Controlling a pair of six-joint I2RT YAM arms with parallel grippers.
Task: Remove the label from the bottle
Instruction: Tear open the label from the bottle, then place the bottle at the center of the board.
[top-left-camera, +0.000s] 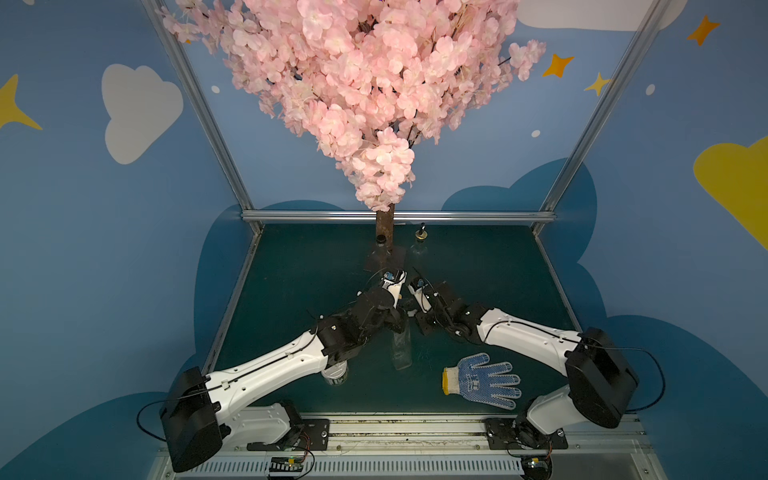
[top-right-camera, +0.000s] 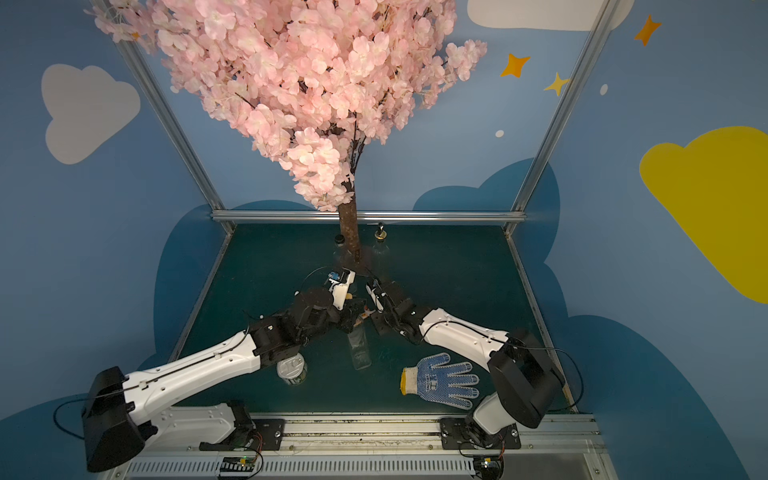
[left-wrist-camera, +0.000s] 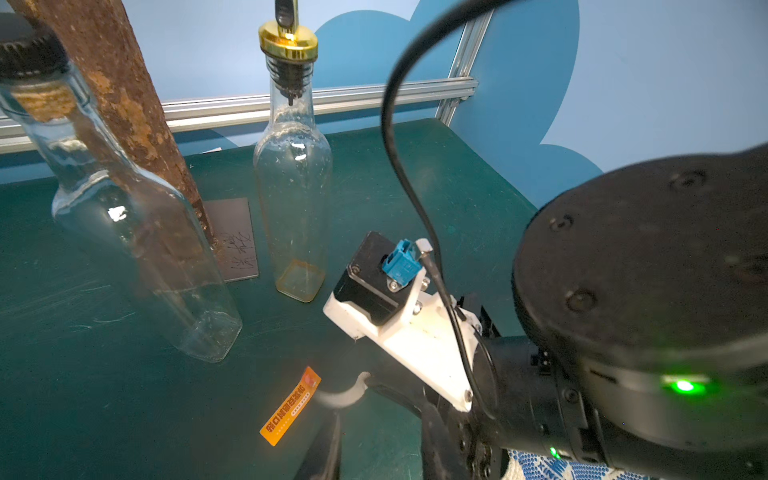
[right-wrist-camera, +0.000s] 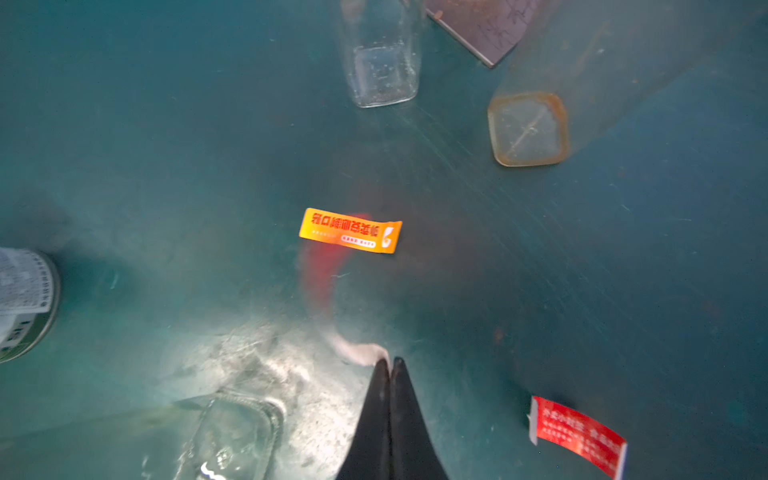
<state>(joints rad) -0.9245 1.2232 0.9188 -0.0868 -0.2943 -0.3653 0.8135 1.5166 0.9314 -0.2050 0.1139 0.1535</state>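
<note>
A clear glass bottle (top-left-camera: 401, 347) stands upright mid-table in both top views. My left gripper (top-left-camera: 398, 322) sits over its top and is shut on the bottle neck. My right gripper (right-wrist-camera: 390, 362) is shut, pinching the white end of a peeled label strip. The strip curls away from the fingertips and ends in an orange printed label (right-wrist-camera: 350, 230). That orange label (left-wrist-camera: 291, 405) lies on the table just beyond the right fingertips in the left wrist view. From above, the right wrist view shows the bottle (right-wrist-camera: 232, 432) close beside the gripper.
A red label (right-wrist-camera: 577, 434) lies loose on the green table. A tin can (top-left-camera: 334, 372) stands by the left arm and a blue dotted glove (top-left-camera: 484, 380) lies front right. Two empty bottles (left-wrist-camera: 137, 232) (left-wrist-camera: 293, 187) stand by the tree trunk (top-left-camera: 384, 226).
</note>
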